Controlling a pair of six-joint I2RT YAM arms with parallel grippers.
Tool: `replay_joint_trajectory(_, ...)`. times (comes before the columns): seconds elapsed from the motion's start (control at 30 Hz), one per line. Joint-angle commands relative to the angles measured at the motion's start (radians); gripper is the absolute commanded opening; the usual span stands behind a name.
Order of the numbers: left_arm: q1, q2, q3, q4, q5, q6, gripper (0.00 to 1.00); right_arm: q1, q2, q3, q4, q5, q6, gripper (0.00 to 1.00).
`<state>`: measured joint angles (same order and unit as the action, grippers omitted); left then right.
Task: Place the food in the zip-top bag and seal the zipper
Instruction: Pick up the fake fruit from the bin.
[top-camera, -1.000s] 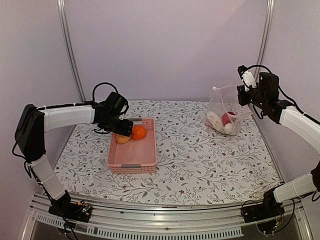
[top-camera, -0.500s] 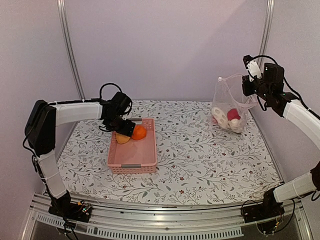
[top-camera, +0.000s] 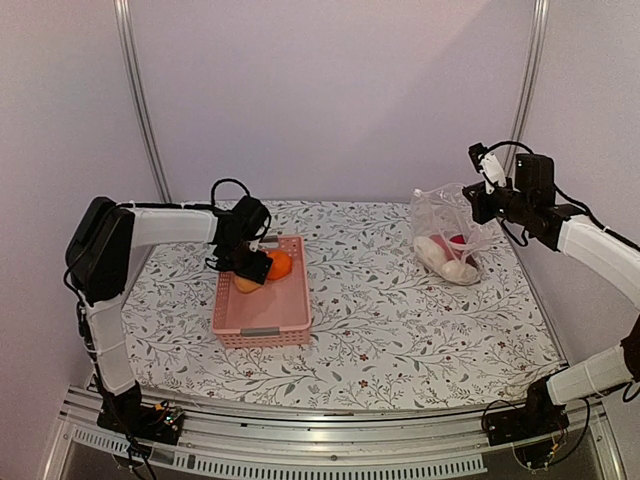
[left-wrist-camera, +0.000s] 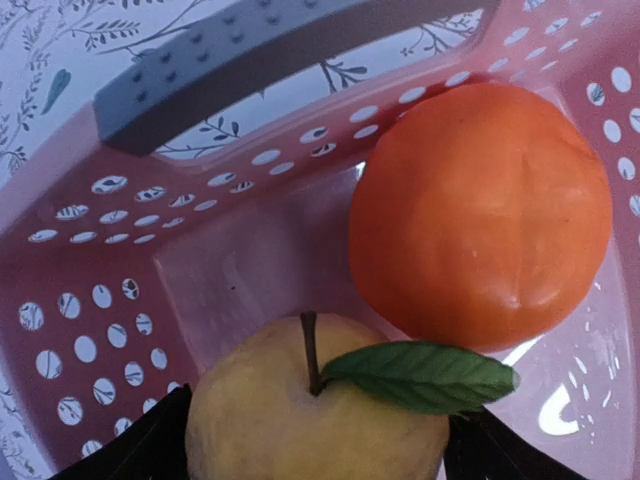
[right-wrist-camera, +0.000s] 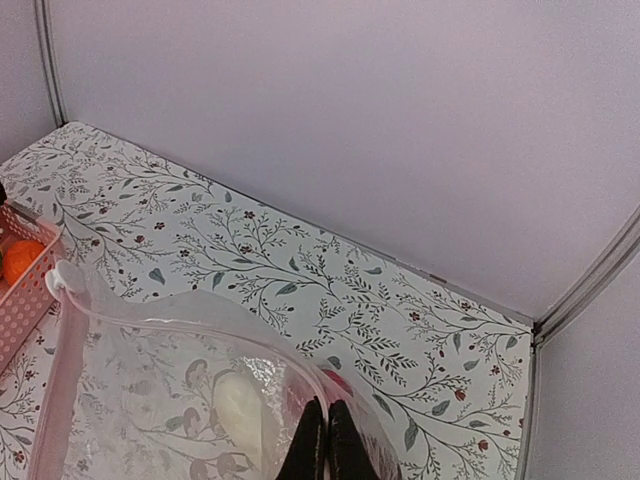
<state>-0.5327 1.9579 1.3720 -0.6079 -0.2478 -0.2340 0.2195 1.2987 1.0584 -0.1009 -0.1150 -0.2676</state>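
Right gripper (right-wrist-camera: 327, 440) jaws clamped on crinkly clear zip-top bag (top-camera: 447, 228) near the counter's far-right corner; left gripper (left-wrist-camera: 318, 455) jaws apart around smooth yellow pear (left-wrist-camera: 315, 415).

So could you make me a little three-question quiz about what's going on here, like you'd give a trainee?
1. True or false: the right claw pinches the rim of the zip-top bag.
2. Which food is the left claw closing around in the pink basket? A) the orange fruit B) the yellow pear C) a white piece
3. Fill in: the bag's mouth is ____, its zipper unsealed.

Key: 1 true; 2 B, the fingers flank the pear; 3 open.
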Motion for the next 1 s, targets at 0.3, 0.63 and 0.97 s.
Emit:
replay_joint_trajectory(0.3, -0.017, 0.026, 0.048, -0.053, -0.051, -0.019, 0.67, -0.005, -0.032, -0.033, 0.006, -0.113, 0.022, 0.0)
replay_joint_trajectory(0.63, -0.085, -0.118, 0.083, -0.113, -0.072, -0.058, 0.62, -0.004, -0.03, -0.038, 0.003, -0.145, 0.014, 0.0)
replay_joint_trajectory(0.97, -0.213, -0.184, 0.216, -0.084, -0.006, -0.067, 0.6, -0.004, -0.03, -0.042, 0.0, -0.159, 0.013, 0.0)
